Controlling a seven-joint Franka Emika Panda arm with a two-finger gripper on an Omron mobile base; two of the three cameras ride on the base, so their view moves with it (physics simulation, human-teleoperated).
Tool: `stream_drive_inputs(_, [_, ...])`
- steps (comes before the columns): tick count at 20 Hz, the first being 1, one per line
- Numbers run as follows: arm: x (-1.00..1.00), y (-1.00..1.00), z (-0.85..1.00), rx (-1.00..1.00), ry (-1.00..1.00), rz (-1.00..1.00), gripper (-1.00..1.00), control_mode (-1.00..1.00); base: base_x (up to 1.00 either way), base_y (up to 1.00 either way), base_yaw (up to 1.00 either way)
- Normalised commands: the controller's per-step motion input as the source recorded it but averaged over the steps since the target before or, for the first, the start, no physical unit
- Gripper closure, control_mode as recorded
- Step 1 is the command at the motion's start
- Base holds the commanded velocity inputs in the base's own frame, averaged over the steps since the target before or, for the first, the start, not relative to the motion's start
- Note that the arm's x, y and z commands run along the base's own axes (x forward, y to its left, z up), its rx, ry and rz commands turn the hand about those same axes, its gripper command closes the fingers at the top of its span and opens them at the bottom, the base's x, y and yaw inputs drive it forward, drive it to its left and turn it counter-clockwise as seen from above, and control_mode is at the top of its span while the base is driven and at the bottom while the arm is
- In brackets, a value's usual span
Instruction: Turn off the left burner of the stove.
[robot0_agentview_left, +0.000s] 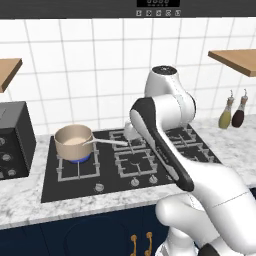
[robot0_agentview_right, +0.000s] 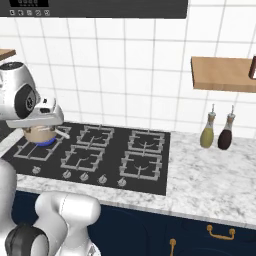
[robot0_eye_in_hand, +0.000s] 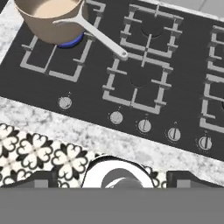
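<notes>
The stove (robot0_agentview_left: 50, 187) is a black glass cooktop with grey grates, also in the right base view (robot0_agentview_right: 155, 170) and the hand view (robot0_eye_in_hand: 87, 94). The left burner (robot0_eye_in_hand: 72, 41) glows blue under a tan saucepan (robot0_eye_in_hand: 48, 17), and its grate (robot0_agentview_left: 77, 170) lies at the stove's left end. The pan's grey handle (robot0_eye_in_hand: 98, 37) points right. A row of small silver knobs runs along the front; the leftmost knob (robot0_eye_in_hand: 64, 102) sits below the lit burner. My gripper (robot0_eye_in_hand: 113, 180) hovers above the stove's front edge, open and holding nothing, well off the knobs.
A boxy black appliance with dials (robot0_agentview_left: 15, 140) stands left of the stove. Two bottles (robot0_agentview_right: 207, 131) (robot0_agentview_right: 226, 133) stand on the marble counter (robot0_agentview_right: 210, 180) at the right. Wooden shelves (robot0_agentview_right: 222, 74) hang on the tiled wall. Patterned floor (robot0_eye_in_hand: 39, 153) shows below the counter edge.
</notes>
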Motion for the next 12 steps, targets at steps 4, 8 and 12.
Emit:
stream_drive_inputs(4, [-0.53,0.92,-0.01,0.00,0.10,0.17,-1.00,-1.00,0.00,0.00,0.00])
stream_drive_inputs(8, [-0.38,0.60,0.00,0.00,0.05,0.10,-1.00,-1.00,0.00,0.00,0.00])
stream_drive_inputs(12, [-0.20,0.58,-0.02,0.00,0.09,0.11,-1.00,-1.00,0.00,0.00,0.00])
